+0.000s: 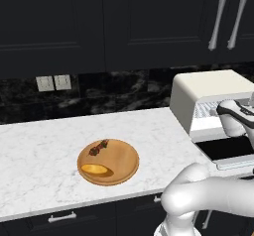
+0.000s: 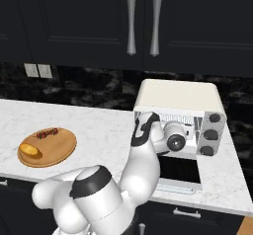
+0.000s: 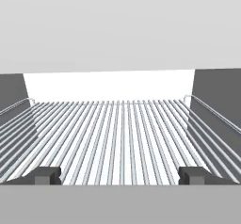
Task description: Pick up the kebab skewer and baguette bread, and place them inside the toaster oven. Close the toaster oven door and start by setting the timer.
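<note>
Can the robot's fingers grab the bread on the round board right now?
Probably not yet. The fingers point into the toaster oven over its rack, while the baguette bread lies on the wooden board away to the left. Nothing covers it, though.

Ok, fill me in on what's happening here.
The robot's gripper is open and empty, reaching into the toaster oven just over its bare wire rack. The oven door is folded down open. The kebab skewer and the baguette both lie on the round wooden board on the counter, untouched.
</note>
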